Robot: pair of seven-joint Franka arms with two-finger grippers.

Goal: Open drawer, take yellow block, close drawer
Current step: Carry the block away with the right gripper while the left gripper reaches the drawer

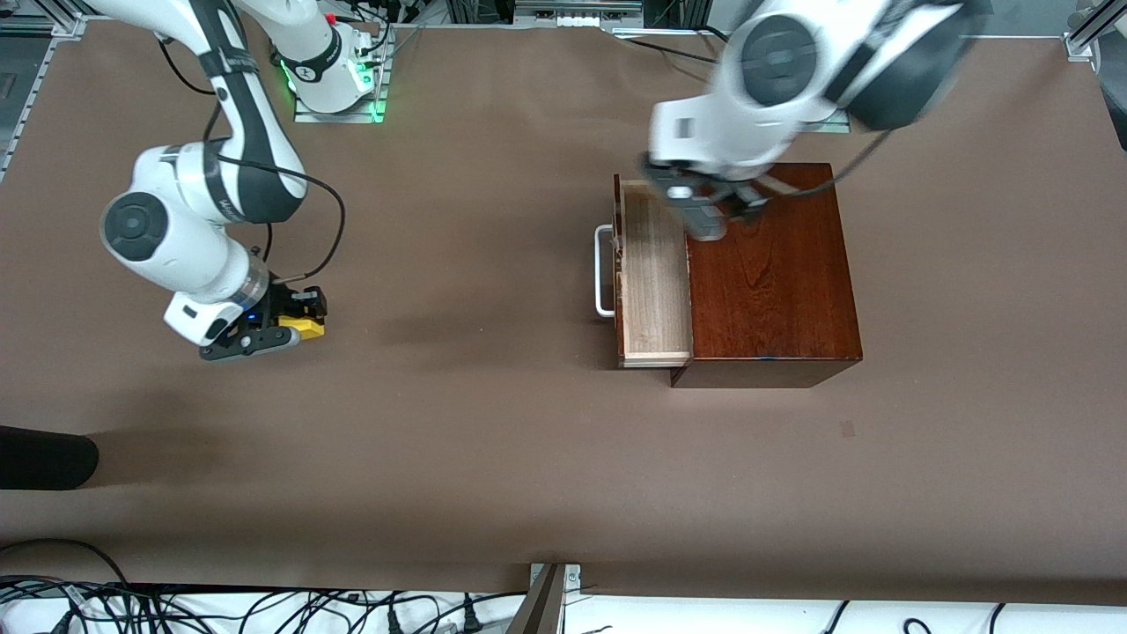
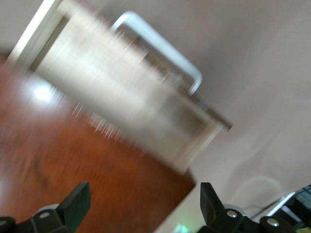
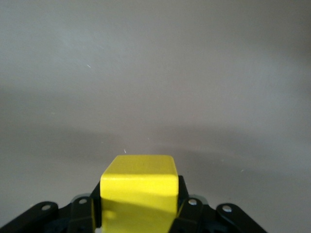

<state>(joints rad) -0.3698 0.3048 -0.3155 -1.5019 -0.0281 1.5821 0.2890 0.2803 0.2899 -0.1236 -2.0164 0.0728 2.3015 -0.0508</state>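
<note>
The drawer (image 1: 653, 282) stands pulled out of the dark reddish-brown box (image 1: 775, 282), and its pale wood floor shows bare. Its white handle (image 1: 603, 271) points toward the right arm's end of the table. My left gripper (image 1: 704, 216) hangs open and empty over the box top where it meets the drawer. In the left wrist view the drawer (image 2: 126, 97), its handle (image 2: 160, 48) and the box top (image 2: 73, 165) show past the spread fingers (image 2: 77, 204). My right gripper (image 1: 298, 329) is shut on the yellow block (image 1: 306, 327) well above the bare table at the right arm's end; the block (image 3: 138, 187) fills its jaws.
A black object (image 1: 44, 458) lies at the table's edge at the right arm's end, nearer the front camera than the right gripper. Cables (image 1: 264, 612) run along the edge nearest the front camera. Brown table (image 1: 458, 396) stretches between the right gripper and the box.
</note>
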